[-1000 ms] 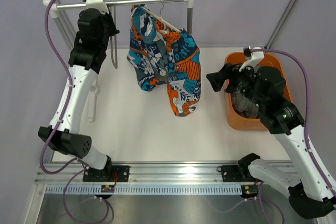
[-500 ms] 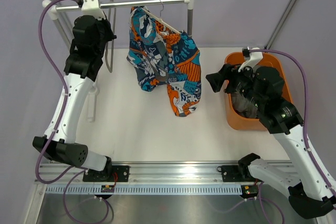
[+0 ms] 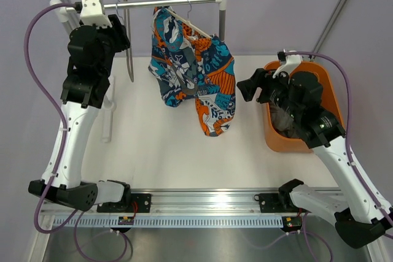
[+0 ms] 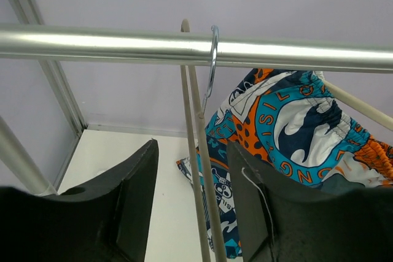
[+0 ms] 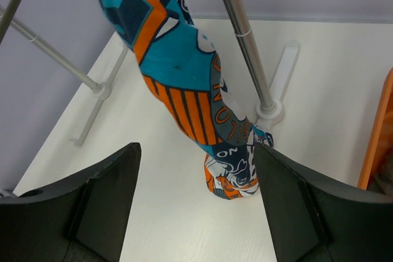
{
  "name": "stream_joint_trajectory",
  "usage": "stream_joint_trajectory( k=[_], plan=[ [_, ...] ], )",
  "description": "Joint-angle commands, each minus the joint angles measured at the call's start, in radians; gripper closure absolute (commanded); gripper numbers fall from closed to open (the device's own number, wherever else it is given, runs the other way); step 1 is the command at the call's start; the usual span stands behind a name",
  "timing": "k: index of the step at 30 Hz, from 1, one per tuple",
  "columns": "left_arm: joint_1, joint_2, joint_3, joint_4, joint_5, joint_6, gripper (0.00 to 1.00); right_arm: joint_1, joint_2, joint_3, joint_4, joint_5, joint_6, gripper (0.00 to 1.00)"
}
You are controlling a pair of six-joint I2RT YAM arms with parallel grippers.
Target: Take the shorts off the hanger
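Note:
The shorts [image 3: 196, 72], in a teal, orange and white print, hang from the hanger [image 3: 195, 27], whose cream arm shows above the waistband and whose wire hook is over the rail [image 3: 166, 2]. In the left wrist view the shorts [image 4: 295, 127] are on the right and a cream hanger arm [image 4: 359, 107] pokes out of them. My left gripper [image 3: 120, 32] [image 4: 193, 151] is open around the thin bars of a second, empty hanger [image 4: 198, 170], with gaps on both sides. My right gripper [image 3: 247, 87] [image 5: 196, 182] is open beside the shorts' [image 5: 184, 84] lower leg, apart from it.
The empty hanger [image 3: 127, 35] hangs by its metal hook [image 4: 212, 59] at the left of the rail. The rack's right post [image 3: 221, 16] [image 5: 245, 47] stands just behind the shorts on a white foot [image 5: 270, 115]. An orange basket [image 3: 276, 142] holding dark cloth sits under the right arm.
My left gripper has opened and let go of the empty hanger, and the left arm has drawn back to the left. My right gripper has edged slightly left toward the shorts.

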Motion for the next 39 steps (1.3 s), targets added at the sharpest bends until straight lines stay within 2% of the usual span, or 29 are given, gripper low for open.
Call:
stream_joint_trajectory(
  k=[1,4,7,8,12,16,19,23,26,31,33,39],
  plan=[
    [0.005,-0.042,-0.003,0.034,0.006,0.016,0.48,-0.002,0.04,0.047,0.08,0.083,0.018,0.19],
    [0.005,-0.072,-0.001,0.025,0.0,0.02,0.47,-0.002,0.094,0.096,0.085,0.172,0.013,0.24],
    [0.005,-0.12,-0.001,0.016,0.012,0.011,0.46,-0.005,0.144,0.137,0.109,0.287,0.007,0.33],
    [0.005,-0.149,0.0,0.013,0.021,0.005,0.46,-0.005,0.173,0.163,0.115,0.307,0.006,0.39],
    [-0.001,-0.231,-0.021,0.014,0.09,-0.033,0.43,-0.015,0.247,0.218,0.155,0.379,0.002,0.45],
    [-0.015,-0.261,-0.004,-0.016,0.19,-0.094,0.43,-0.062,0.318,0.249,0.194,0.355,0.044,0.47],
    [-0.058,-0.252,0.001,-0.03,0.245,-0.124,0.41,-0.111,0.379,0.263,0.243,0.247,0.093,0.46],
    [-0.263,-0.207,0.013,-0.039,0.115,-0.081,0.37,-0.117,0.473,0.309,0.292,0.083,0.122,0.45],
    [-0.351,-0.132,0.057,-0.056,0.041,-0.085,0.36,-0.108,0.499,0.311,0.319,0.039,0.148,0.45],
    [-0.409,-0.01,0.134,-0.079,-0.045,-0.11,0.34,-0.041,0.511,0.295,0.353,0.039,0.147,0.45],
    [-0.422,0.047,0.172,-0.076,-0.074,-0.127,0.28,-0.018,0.517,0.288,0.35,0.041,0.142,0.45],
    [-0.442,0.207,0.312,-0.109,-0.135,-0.135,0.26,0.028,0.493,0.216,0.381,0.042,0.164,0.45]
  ],
)
